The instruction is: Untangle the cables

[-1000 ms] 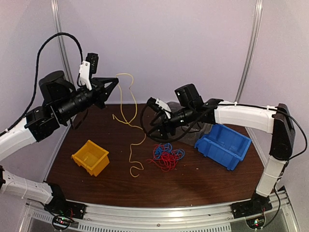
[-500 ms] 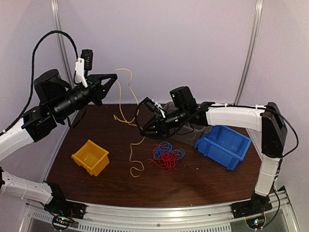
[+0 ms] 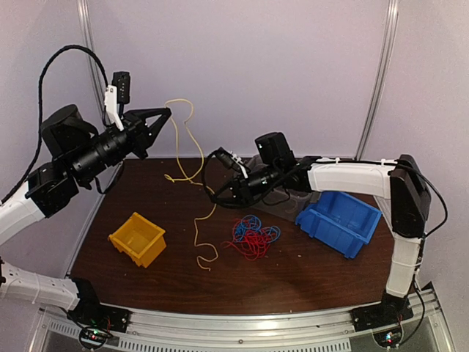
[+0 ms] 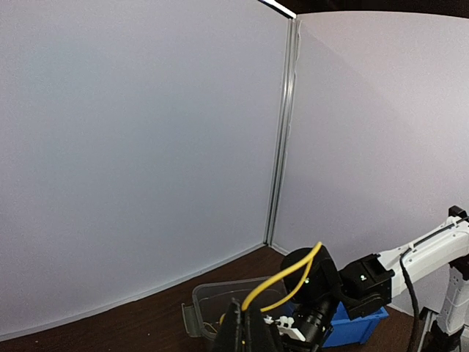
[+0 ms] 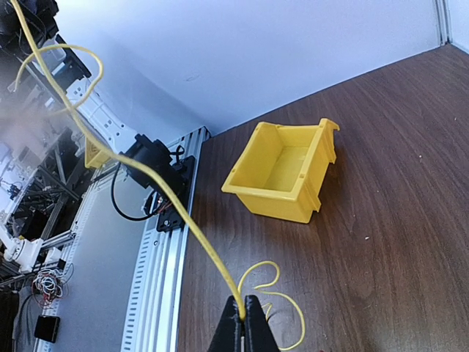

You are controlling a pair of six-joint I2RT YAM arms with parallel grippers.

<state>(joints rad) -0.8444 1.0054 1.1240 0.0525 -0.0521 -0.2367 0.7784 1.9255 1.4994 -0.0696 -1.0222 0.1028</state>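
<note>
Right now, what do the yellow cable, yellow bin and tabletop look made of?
The yellow cable: thin plastic-sheathed wire, probably; it bends in loose curls. The yellow bin: moulded plastic, slightly glossy. The tabletop: dark wood or wood-look laminate; grain shows.

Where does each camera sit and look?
Top: high behind the robot, looking down on the table; left arm and right arm show.
Left wrist: on the raised left arm, facing the back wall; left pincer shut on the yellow cable.
Right wrist: above the table, facing the yellow bin; right pincer shut on that cable.
Shared: top and right wrist see the yellow bin.
</note>
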